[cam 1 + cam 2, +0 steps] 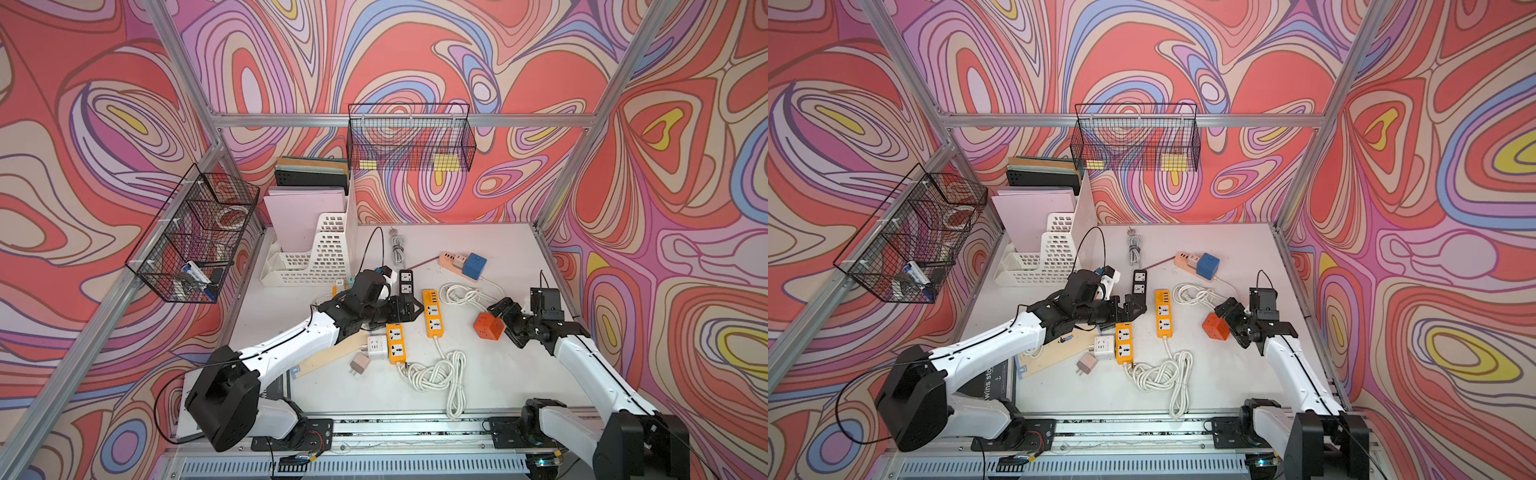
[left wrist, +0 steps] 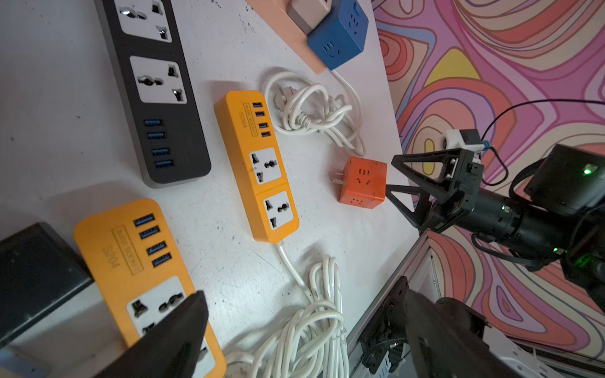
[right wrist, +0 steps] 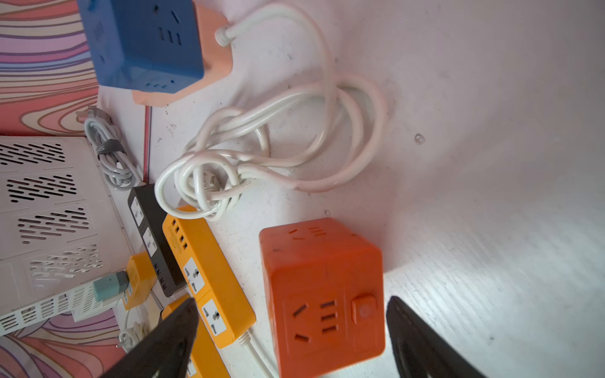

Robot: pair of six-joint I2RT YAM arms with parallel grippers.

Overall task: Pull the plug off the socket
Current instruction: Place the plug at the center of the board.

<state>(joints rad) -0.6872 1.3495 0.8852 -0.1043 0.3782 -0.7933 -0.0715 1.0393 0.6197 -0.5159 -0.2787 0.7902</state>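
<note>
The orange cube plug [image 1: 488,326] [image 1: 1216,327] lies loose on the white table, right of an orange socket strip [image 1: 432,313] [image 2: 258,167]. Its bare prongs [image 2: 337,180] point toward that strip and sit in no socket. My right gripper [image 1: 505,324] [image 3: 293,302] is open, with its fingers still above and to the right of the cube [image 3: 324,294]. My left gripper [image 1: 405,309] [image 2: 302,294] is open and empty. It hovers over the far end of a second orange strip [image 1: 395,343] [image 2: 137,261].
A black strip [image 1: 406,282] lies beside the left gripper. A blue cube [image 1: 473,266] sits on a pink strip at the back. White cord coils [image 1: 432,374] [image 1: 461,295], a white adapter [image 1: 377,347], a pink adapter [image 1: 359,365] and a file rack [image 1: 316,253] lie around.
</note>
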